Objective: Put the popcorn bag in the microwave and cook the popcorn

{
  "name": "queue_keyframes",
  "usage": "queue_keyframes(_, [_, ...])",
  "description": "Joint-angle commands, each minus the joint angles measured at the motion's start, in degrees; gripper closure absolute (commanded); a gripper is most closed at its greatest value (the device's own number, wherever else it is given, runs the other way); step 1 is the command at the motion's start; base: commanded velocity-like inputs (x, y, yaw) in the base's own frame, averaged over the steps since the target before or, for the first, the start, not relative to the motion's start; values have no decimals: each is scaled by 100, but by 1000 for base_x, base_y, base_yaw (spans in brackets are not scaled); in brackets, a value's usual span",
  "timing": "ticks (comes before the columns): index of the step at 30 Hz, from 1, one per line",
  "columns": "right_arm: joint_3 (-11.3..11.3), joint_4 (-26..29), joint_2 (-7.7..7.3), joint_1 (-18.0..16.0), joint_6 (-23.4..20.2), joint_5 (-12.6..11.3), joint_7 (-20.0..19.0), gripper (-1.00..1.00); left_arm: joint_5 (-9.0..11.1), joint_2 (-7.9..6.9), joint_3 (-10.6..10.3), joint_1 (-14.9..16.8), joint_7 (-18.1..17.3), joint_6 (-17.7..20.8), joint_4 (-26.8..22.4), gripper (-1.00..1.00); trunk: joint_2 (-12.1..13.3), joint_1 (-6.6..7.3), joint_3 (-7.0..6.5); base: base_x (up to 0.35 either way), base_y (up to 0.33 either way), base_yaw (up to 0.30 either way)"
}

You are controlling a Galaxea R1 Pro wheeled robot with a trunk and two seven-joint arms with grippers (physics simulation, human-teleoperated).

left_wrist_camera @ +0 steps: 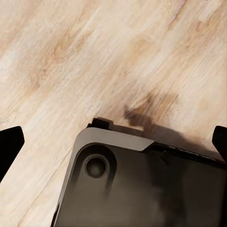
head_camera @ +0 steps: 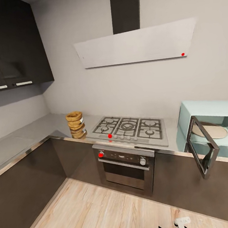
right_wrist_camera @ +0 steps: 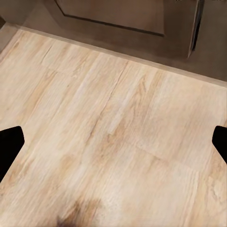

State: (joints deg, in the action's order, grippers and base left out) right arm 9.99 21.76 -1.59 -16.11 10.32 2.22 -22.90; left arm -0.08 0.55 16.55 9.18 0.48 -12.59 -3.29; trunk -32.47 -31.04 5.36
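Note:
The popcorn bag (head_camera: 75,124), a mustard-tan sack with a rolled rim, stands on the grey countertop (head_camera: 30,133) just left of the gas hob (head_camera: 129,126). The pale mint microwave (head_camera: 207,106) sits at the counter's right end, its dark glass door (head_camera: 202,146) swung open toward me and a tan round plate (head_camera: 211,130) inside. My left gripper (left_wrist_camera: 113,144) is open, pointing down over the wood floor and a dark part of my base (left_wrist_camera: 142,184). Open too, my right gripper (right_wrist_camera: 113,144) hangs over bare floor, nothing between its fingers. Both are far from the bag.
A built-in dark oven (head_camera: 125,164) sits under the hob, dark cabinet fronts (head_camera: 27,189) run along both counter legs, and a flat grey range hood (head_camera: 134,45) hangs above. Light wood floor (head_camera: 105,215) lies between me and the counter. A small black-and-white robot part (head_camera: 177,225) shows low down.

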Motion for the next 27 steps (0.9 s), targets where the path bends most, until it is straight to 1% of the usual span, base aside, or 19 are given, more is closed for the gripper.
queue_keyframes(1, [47, -5, 6, -6, 14, 24, -46, -100, -1, 0, 14, 5, 5, -18, 4, -100, 33, 20, -8, 7, 6, 0])
queue_keyframes(14, [47, -5, 8, -6, 14, 24, -48, -100, 0, -2, 15, 5, 5, -17, 4, -100, 554, 306, -242, 11, 18, 0])
queue_keyframes(20, [47, -4, 6, -6, 14, 27, -51, -100, 0, -18, 15, 5, -2, -6, 4, -100, 795, 438, -349, 0, 241, 0])
queue_keyframes(22, [18, 4, 4, -9, 11, 114, -68, -100, 0, -14, 15, 5, -3, 2, 4, -100, 875, 482, -385, 2, 332, 0])
queue_keyframes(24, [-89, 15, 9, -13, -4, 316, -75, -100, -6, -12, 12, 5, -4, 8, 4, -100, 955, 525, -421, 60, 344, 0])
queue_keyframes(25, [-142, 24, 37, -14, -7, 382, -74, -100, -7, -12, 10, 5, -4, 9, 4, -100, 955, 525, -421, 106, 347, 0])
queue_keyframes(27, [-261, 72, 162, -14, -15, 461, -74, -100, -3, -8, 13, 5, -4, 10, 4, -100, 955, 525, -421, 138, 347, 0])
